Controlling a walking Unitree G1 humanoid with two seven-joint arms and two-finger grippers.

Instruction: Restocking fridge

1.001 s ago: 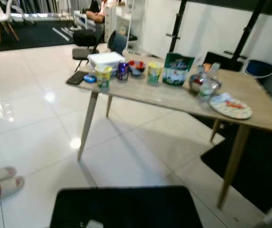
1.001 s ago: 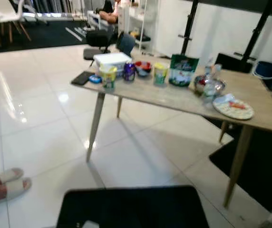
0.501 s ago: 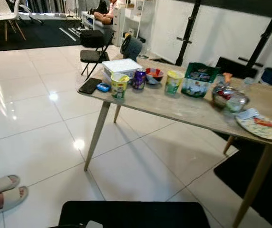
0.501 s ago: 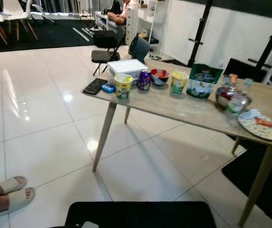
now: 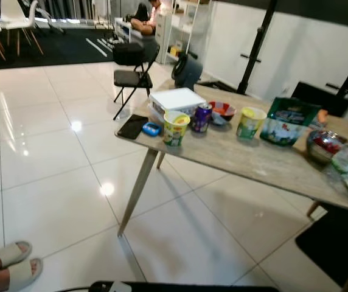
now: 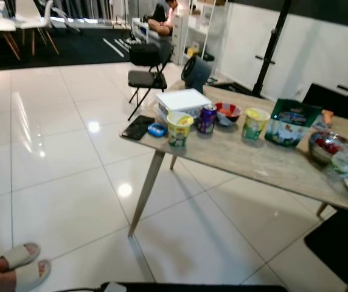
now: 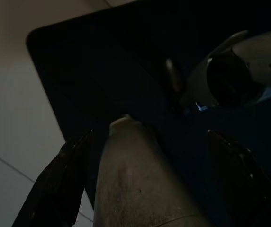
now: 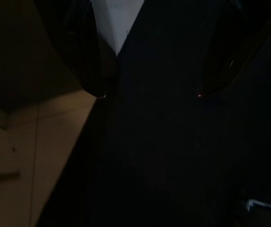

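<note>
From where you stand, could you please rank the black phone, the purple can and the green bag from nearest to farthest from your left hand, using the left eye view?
Judged with the left hand hanging low at my left side:
1. Black phone, on the table's left corner.
2. Purple can, further right, beside the red bowl.
3. Green bag, well towards the table's right end.

Open-plan office/studio — white tile floor (image 5: 46,158), folding chair (image 5: 131,73), shelving (image 5: 183,27).
</note>
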